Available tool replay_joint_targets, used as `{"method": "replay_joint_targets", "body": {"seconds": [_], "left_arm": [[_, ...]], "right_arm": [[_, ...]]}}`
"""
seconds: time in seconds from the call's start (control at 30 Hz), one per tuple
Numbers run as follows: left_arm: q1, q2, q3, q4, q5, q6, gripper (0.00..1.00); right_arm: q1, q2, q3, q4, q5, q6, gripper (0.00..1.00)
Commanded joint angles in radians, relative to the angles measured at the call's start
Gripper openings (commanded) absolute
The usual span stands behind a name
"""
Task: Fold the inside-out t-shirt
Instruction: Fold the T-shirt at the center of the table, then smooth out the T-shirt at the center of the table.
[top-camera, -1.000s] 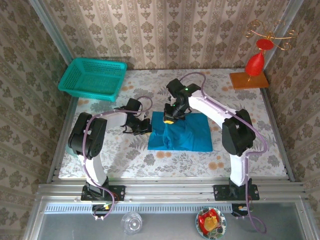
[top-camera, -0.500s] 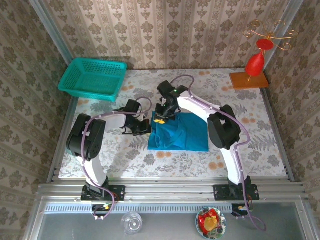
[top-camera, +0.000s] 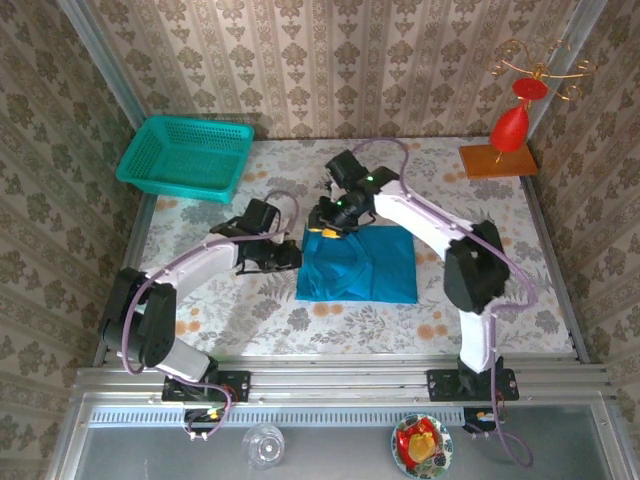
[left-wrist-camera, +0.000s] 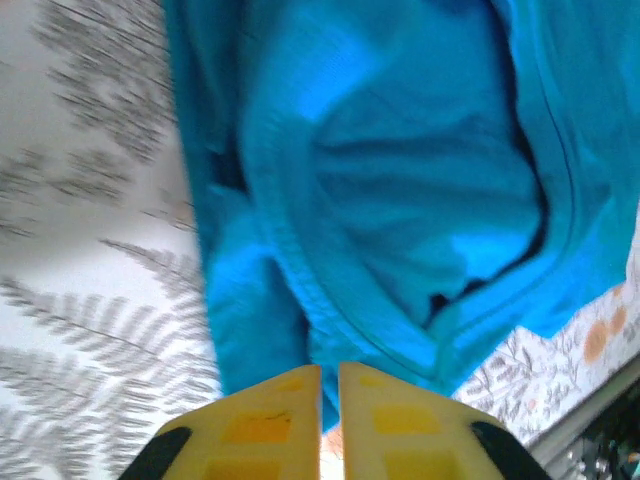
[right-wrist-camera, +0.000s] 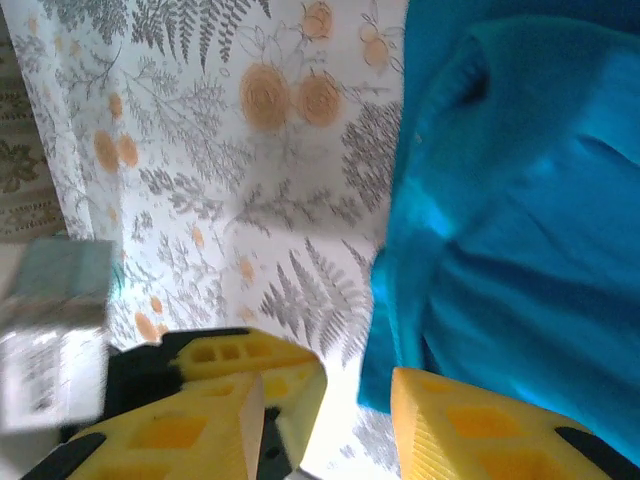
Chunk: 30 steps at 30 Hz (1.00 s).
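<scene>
Progress: bright blue fabric t-shirt (top-camera: 357, 265) already a compact rectangle, perhaps one fold left | left pincer (left-wrist-camera: 330, 378) narrow, empty, at its edge | right pincer (right-wrist-camera: 345, 385) wide

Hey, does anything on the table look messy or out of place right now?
Only the t-shirt: it lies as a rough rectangle mid-table, but its left side is rumpled, and the left wrist view shows a loose hem bunched into wrinkles. Nothing looks spilled or damaged.
</scene>
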Motion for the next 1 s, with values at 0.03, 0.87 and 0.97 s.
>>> {"method": "replay_joint_targets", "body": {"seconds": [0.03, 0.87, 0.97], "left_arm": [[-0.104, -0.036, -0.06, 0.011, 0.005, -0.118, 0.2], [-0.29, 0.047, -0.04, -0.028, -0.224, -0.28, 0.39], [-0.29, 0.072, -0.043, 0.004, -0.188, -0.284, 0.39]], "right_arm": [[-0.059, -0.178, -0.232, -0.031, 0.071, -0.025, 0.39], [-0.205, -0.37, -0.772, 0.052, 0.125, -0.071, 0.39], [-0.215, -0.355, -0.782, 0.068, 0.12, -0.078, 0.39]]}}
